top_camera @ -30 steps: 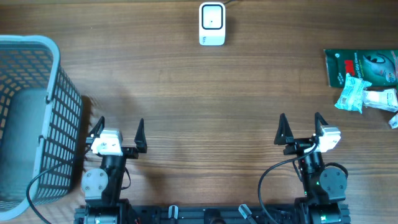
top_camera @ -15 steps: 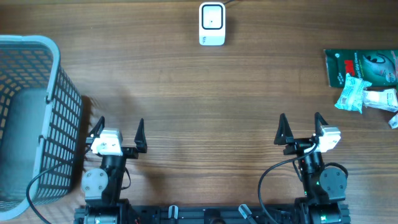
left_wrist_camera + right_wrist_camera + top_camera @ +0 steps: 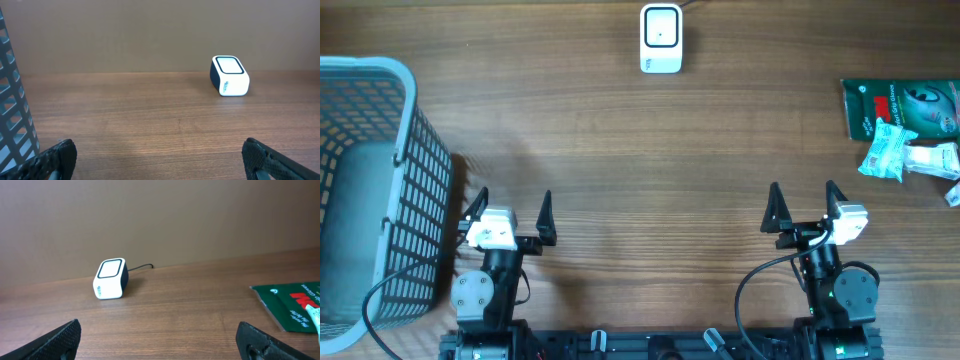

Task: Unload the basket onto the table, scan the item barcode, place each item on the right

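Left gripper (image 3: pixel 513 205) and right gripper (image 3: pixel 802 200) sit spread wide, empty, at the table's (image 3: pixel 650 150) near edge, presumably ready for the right-edge packets (image 3: pixel 905 130).

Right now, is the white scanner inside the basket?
No, the scanner sits on the table, far from the basket.

Warm brown wood-grain table (image 3: pixel 650 140), white scanner (image 3: pixel 660 38) with a dark-edged face, pale blue basket (image 3: pixel 425 170) in open grid mesh, dark green packet (image 3: pixel 895 100) with red lettering, light blue-and-white wrapper (image 3: pixel 887 155)
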Action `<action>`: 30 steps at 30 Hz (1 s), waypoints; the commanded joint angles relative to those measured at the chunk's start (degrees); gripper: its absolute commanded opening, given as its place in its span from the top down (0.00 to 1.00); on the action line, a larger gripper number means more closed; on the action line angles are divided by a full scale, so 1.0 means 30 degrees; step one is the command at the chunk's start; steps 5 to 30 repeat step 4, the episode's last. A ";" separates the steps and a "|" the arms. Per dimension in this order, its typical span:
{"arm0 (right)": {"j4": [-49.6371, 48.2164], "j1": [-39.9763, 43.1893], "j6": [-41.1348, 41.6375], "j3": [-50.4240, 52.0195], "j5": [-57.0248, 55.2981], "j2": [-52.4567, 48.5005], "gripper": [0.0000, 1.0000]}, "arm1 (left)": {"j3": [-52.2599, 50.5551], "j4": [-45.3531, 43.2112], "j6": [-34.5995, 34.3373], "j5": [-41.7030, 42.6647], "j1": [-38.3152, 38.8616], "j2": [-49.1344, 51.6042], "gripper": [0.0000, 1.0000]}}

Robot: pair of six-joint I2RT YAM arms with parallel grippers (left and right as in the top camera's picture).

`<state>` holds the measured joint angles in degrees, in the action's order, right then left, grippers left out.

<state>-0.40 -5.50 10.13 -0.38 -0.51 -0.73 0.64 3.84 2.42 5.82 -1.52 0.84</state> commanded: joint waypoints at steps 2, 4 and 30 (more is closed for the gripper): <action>-0.0044 -0.0095 -0.0335 0.0036 -0.0262 0.0175 0.00 | -0.0109 0.0080 -0.0262 -0.0321 -0.0124 -0.0175 0.00; -0.0044 -0.0095 -0.0335 0.0036 -0.0262 0.0175 0.00 | -0.0109 0.0080 -0.0262 -0.0321 -0.0124 -0.0175 0.00; -0.0044 -0.0095 -0.0335 0.0036 -0.0262 0.0175 0.00 | -0.0109 0.0080 -0.0262 -0.0321 -0.0124 -0.0175 0.00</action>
